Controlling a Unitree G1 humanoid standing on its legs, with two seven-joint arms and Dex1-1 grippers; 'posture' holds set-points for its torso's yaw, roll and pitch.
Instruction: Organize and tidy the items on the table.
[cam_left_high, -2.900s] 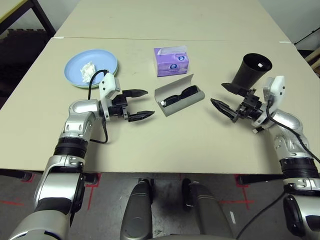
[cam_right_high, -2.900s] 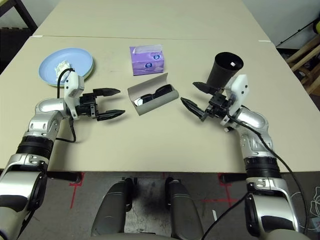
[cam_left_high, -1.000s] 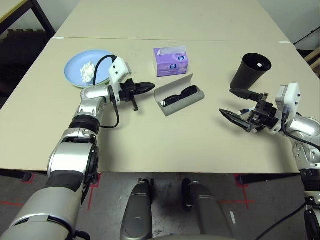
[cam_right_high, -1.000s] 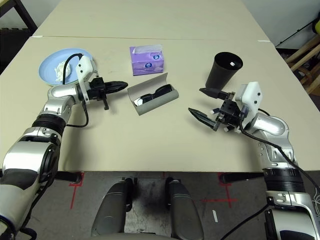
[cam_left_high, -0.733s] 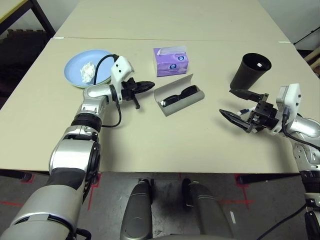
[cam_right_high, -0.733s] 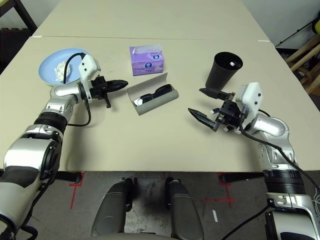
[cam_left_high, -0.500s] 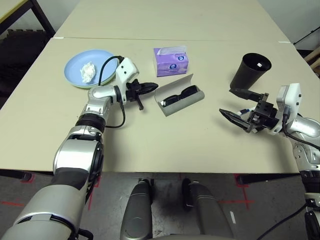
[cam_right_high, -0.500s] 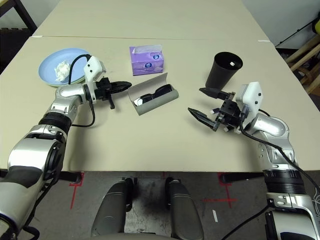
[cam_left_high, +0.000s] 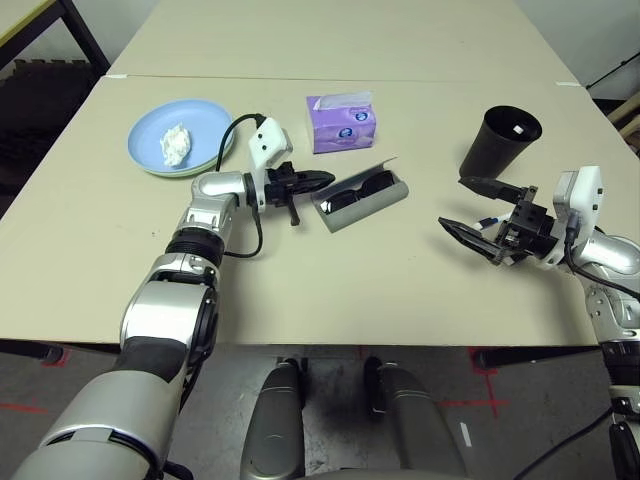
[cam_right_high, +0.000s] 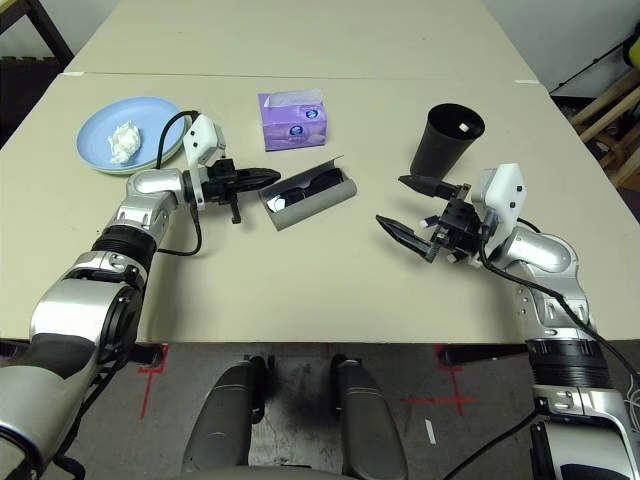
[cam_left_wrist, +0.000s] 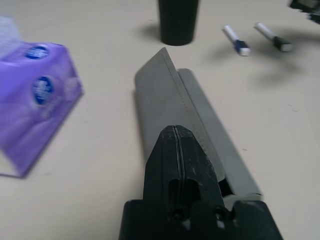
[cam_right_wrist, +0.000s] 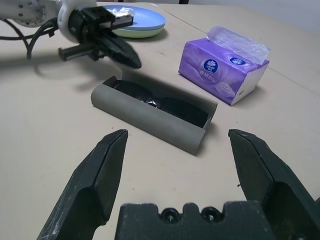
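The grey glasses case (cam_left_high: 372, 195) lies mid-table with the black sunglasses (cam_right_wrist: 167, 108) inside and its lid (cam_left_wrist: 165, 105) raised partway over them. My left gripper (cam_left_high: 322, 180) is shut, empty, its tip against the lid's left end. At the far left a light blue plate (cam_left_high: 195, 125) is stacked on a pale green one (cam_right_wrist: 145, 33) and holds the white tissue wad (cam_left_high: 175, 144). The black cup (cam_left_high: 500, 141) stands upright at the right. Just in front of it my right gripper (cam_left_high: 475, 210) hovers open and empty. Two white pens (cam_left_wrist: 235, 39) lie on the table (cam_left_high: 330, 270) near the cup.
A purple tissue box (cam_left_high: 343, 122) stands just behind the case. A seam (cam_left_high: 420, 80) crosses the tabletop behind the objects. Bare tabletop runs along the near side between my arms.
My shut left gripper has moved right from beside the plates to the case and reached its raised lid. The right arm has moved a little to the right and towards the front.
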